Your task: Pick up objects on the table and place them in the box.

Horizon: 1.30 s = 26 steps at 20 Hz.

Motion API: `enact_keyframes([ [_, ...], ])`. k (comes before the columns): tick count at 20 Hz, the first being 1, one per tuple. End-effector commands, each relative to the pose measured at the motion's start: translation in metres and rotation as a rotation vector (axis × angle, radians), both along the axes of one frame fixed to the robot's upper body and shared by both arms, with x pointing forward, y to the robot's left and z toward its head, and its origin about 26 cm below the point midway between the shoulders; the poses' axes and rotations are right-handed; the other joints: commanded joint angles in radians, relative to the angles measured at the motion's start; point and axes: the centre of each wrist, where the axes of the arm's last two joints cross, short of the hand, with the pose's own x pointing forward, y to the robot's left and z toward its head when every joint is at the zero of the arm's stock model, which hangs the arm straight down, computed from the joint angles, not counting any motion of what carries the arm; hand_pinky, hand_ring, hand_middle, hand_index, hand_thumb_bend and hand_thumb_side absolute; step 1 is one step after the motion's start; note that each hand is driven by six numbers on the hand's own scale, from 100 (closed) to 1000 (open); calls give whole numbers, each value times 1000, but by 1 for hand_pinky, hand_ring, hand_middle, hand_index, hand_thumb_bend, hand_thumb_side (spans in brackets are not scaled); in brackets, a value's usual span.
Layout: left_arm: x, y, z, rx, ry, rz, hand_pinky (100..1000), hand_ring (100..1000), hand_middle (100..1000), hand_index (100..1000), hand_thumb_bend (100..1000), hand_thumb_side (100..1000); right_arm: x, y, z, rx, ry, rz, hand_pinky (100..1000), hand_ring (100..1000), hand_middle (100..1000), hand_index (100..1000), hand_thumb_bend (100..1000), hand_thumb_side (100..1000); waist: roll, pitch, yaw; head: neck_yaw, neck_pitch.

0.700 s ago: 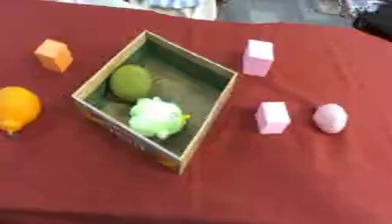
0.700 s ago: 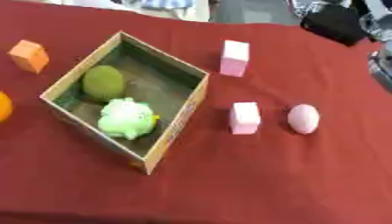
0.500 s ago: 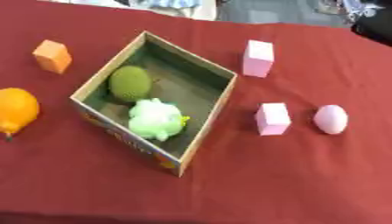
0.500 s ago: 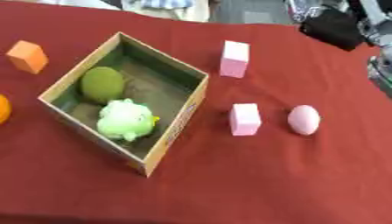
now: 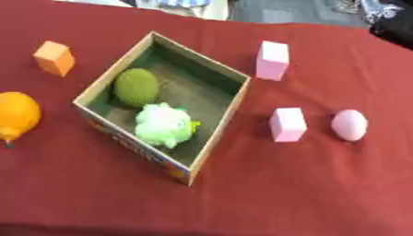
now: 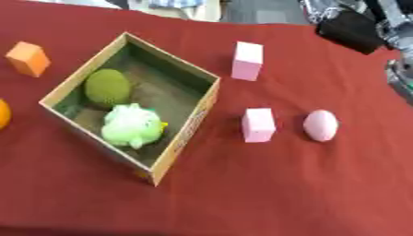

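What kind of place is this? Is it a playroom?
Probably a robot practice table rather than a playroom: a red tablecloth with a cardboard box, toy-like pink blocks and an orange block laid out for sorting, and dark robot parts at the far edge.
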Motion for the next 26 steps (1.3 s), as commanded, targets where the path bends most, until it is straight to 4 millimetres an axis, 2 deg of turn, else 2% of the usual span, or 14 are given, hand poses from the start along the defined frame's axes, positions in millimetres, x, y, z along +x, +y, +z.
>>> enact_keyframes([
  [1, -2, -1, 8, 28, -24, -4, 854, 765, 753, 889, 576, 834, -4, -1, 5, -49, 7, -15, 836, 795, 720, 818, 100, 716, -7, -3, 1, -7, -13],
  [8, -3, 0, 7, 32, -20, 4, 853, 765, 753, 889, 575, 833, -11, -15, -22, -187, 292, -97, 852, 815, 754, 840, 100, 652, -10, -4, -6, -9, -11],
  [11, -3, 0, 6, 34, -17, 5, 854, 765, 753, 889, 574, 833, -14, -18, -28, -256, 413, -106, 860, 829, 769, 852, 100, 637, -10, -4, -9, -9, -10],
  [15, -3, 0, 6, 36, -17, 6, 854, 765, 754, 890, 574, 834, -15, -21, -31, -320, 521, -101, 873, 841, 778, 870, 132, 551, -9, -3, -10, -10, -10],
  [20, -3, 0, 6, 35, -15, 7, 854, 765, 753, 889, 573, 834, -16, -21, -35, -333, 608, -122, 881, 851, 782, 884, 206, 380, -9, -1, -10, -11, -12],
  [22, -3, 0, 6, 34, -13, 6, 854, 765, 753, 889, 573, 834, -16, -22, -36, -324, 631, -132, 883, 853, 780, 885, 245, 253, -9, 0, -10, -13, -12],
  [23, -3, 0, 5, 34, -12, 7, 854, 765, 753, 889, 572, 833, -17, -22, -36, -317, 644, -136, 887, 854, 780, 885, 287, 129, -9, 0, -9, -14, -12],
  [24, -3, 0, 5, 34, -12, 7, 854, 765, 753, 889, 572, 833, -17, -22, -38, -310, 661, -141, 888, 853, 780, 886, 314, 100, -9, 1, -9, -15, -13],
  [26, -3, 0, 5, 33, -12, 8, 853, 765, 753, 889, 573, 833, -18, -22, -40, -294, 699, -146, 888, 850, 779, 888, 348, 100, -9, 2, -9, -16, -13],
])
